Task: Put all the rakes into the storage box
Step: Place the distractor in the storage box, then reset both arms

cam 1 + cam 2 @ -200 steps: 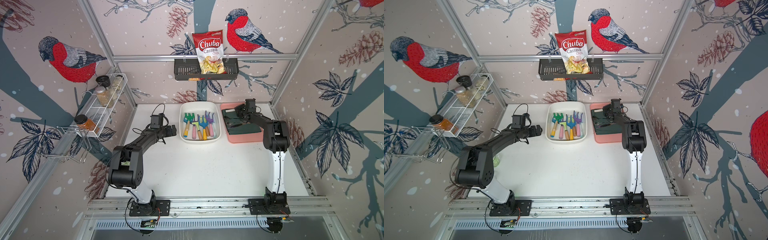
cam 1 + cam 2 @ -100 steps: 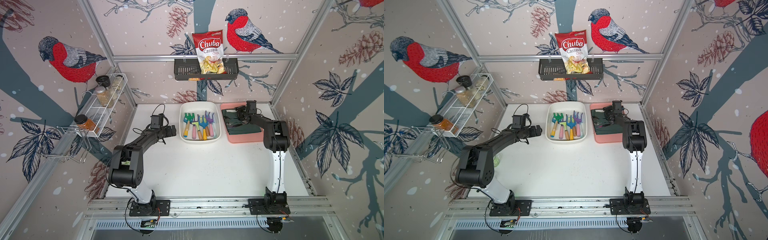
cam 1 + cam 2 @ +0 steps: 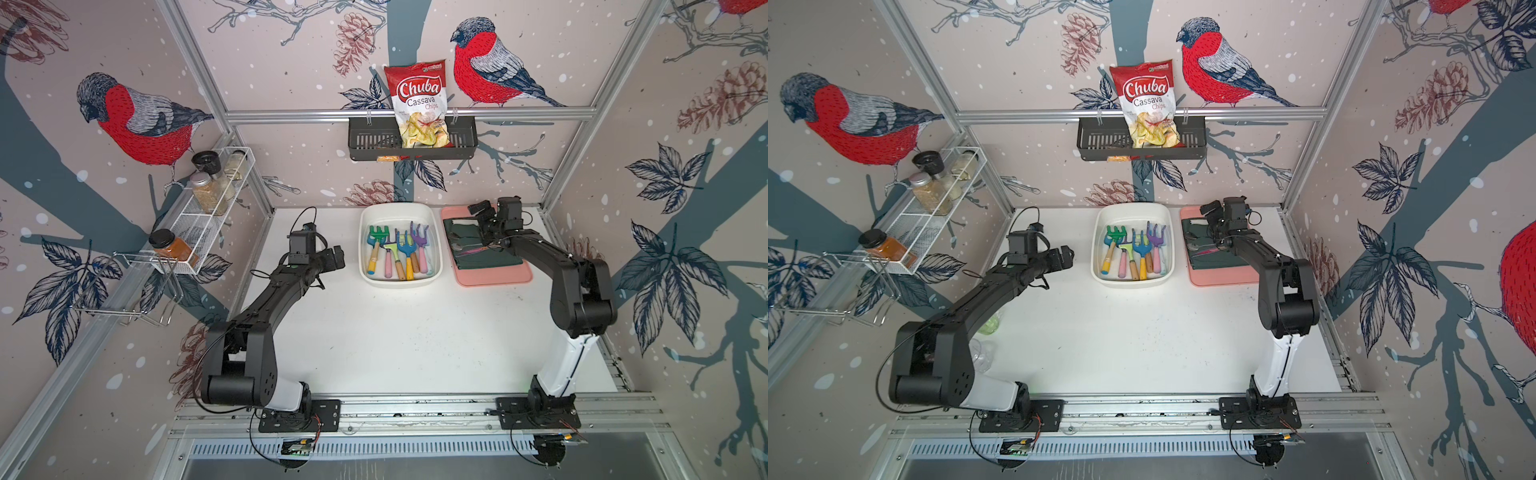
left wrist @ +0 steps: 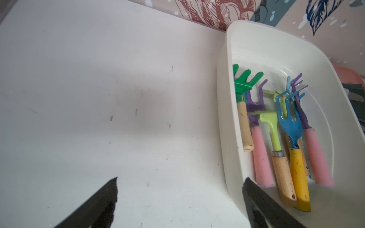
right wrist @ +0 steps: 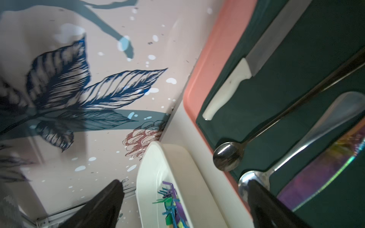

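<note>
Bullfinch-and-pinecone wallpaper is wrapping the cell on three sides, and a white worktop (image 3: pixel 395 332) is spreading out below it. At the back of it the storage box (image 3: pixel 400 214) is sitting just beside a pink tray (image 3: pixel 490 279) that is carrying a dark green cloth (image 3: pixel 488 261).

Every rake in view is lying inside the storage box, heads toward the back wall: a green rake (image 4: pixel 245 81) with a wooden handle, a lime-green one (image 4: pixel 270 122), a blue fork-headed one (image 4: pixel 290 126) with a yellow handle, and two purple ones with pink handles. None is showing on the bare worktop. On the cloth only cutlery is showing – two spoons (image 5: pixel 227 158), a white-handled knife (image 5: pixel 227 88) and an iridescent piece too cropped to name.

The left gripper (image 3: pixel 337 257) is hovering near the box's side with its jaws spread wide and nothing between them. The right gripper (image 3: pixel 482 217) is hanging over the far end of the tray, jaws likewise apart and empty, not touching the cutlery.

Judging by this, the placing is looking finished – no rake is waiting outside the box, and what is left is probably only drawing both arms back.
</note>
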### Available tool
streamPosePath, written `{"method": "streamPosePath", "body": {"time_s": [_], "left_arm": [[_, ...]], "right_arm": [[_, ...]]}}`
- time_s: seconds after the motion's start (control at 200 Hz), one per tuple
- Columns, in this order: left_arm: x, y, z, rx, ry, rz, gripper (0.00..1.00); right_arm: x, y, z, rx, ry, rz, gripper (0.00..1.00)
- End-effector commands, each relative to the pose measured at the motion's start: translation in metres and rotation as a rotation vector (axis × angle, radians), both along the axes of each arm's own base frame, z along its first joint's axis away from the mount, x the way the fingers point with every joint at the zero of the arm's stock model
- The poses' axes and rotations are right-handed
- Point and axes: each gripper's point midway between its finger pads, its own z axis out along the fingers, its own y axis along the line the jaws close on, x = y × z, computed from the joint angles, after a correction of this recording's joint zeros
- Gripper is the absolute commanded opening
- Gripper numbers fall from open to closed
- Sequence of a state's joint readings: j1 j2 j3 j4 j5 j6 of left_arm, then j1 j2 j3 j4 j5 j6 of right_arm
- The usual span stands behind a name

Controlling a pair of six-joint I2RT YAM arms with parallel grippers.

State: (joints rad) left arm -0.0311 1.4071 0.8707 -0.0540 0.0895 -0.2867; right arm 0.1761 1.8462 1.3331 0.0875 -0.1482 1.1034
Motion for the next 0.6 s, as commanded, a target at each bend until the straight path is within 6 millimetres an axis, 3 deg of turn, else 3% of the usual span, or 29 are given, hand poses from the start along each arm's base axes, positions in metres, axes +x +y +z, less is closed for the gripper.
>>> {"method": "streamPosePath", "body": {"time_s": [0.0, 0.125, 0.205, 0.32, 0.335, 0.47, 0.595], "left_arm": [[0.002, 0.033, 0.03, 0.023, -0.203, 0.154, 0.98], [-0.026, 0.057, 0.06, 0.132, -0.489, 0.249, 0.98], [-0.047, 0.079, 0.058, 0.16, -0.54, 0.373, 0.98], [-0.063, 0.09, 0.042, 0.235, -0.542, 0.411, 0.98], [-0.064, 0.091, 0.04, 0.243, -0.544, 0.414, 0.98], [-0.075, 0.095, 0.02, 0.257, -0.578, 0.438, 0.98], [-0.066, 0.088, 0.003, 0.261, -0.564, 0.386, 0.99]], "right_arm": [[-0.025, -0.023, 0.015, -0.224, -0.026, -0.025, 1.0], [-0.064, -0.052, 0.037, -0.437, -0.112, -0.12, 1.0], [-0.093, -0.065, 0.05, -0.596, -0.24, -0.161, 1.0], [-0.138, -0.092, 0.044, -0.801, -0.324, -0.289, 1.0], [-0.143, -0.096, 0.05, -0.813, -0.349, -0.307, 1.0], [-0.166, -0.129, 0.019, -0.924, -0.318, -0.353, 1.0], [-0.171, -0.151, -0.004, -1.016, -0.263, -0.357, 1.0]]}}
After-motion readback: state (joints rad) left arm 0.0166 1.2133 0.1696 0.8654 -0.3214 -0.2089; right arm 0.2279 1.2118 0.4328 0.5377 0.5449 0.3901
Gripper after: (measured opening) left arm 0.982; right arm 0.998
